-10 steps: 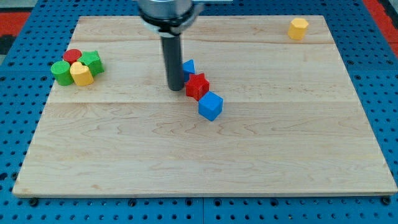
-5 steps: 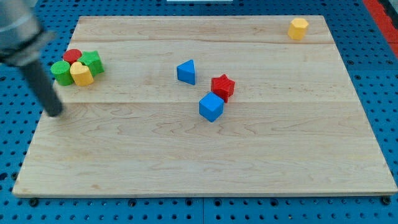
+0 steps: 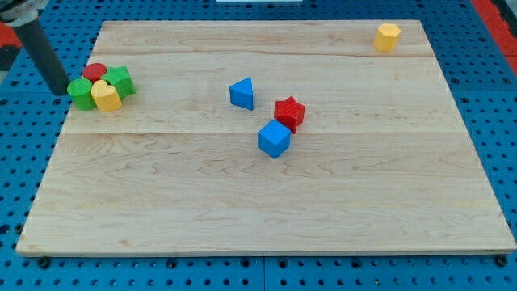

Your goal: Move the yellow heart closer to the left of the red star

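Note:
The yellow heart (image 3: pixel 105 95) sits at the board's left edge in a tight cluster with a green cylinder (image 3: pixel 80 94), a red cylinder (image 3: pixel 95 73) and a green star-like block (image 3: pixel 121 81). The red star (image 3: pixel 289 112) lies near the board's middle, touching a blue cube (image 3: pixel 274 139) below it. A blue triangular block (image 3: pixel 241 93) lies to the star's left, apart from it. My tip (image 3: pixel 60 90) is at the view's left, just left of the green cylinder, at the board's edge.
A yellow hexagonal block (image 3: pixel 388 36) sits at the board's top right corner. The wooden board (image 3: pixel 266 210) lies on a blue pegboard surface.
My rod left the red star after pushing it to the right, swept to the far left of the board, then moved up beside the green cylinder.

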Controlling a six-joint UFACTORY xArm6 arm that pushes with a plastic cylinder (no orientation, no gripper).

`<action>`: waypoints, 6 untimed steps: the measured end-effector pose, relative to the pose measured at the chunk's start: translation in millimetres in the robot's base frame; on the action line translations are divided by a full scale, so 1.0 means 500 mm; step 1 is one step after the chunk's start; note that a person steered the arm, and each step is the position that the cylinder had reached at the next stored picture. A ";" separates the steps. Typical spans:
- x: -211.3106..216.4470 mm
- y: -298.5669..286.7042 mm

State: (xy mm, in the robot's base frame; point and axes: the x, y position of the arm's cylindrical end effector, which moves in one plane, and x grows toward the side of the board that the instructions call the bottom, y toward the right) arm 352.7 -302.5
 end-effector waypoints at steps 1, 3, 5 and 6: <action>0.004 0.093; 0.060 0.270; 0.085 0.178; 0.148 0.232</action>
State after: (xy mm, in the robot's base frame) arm 426.4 -186.3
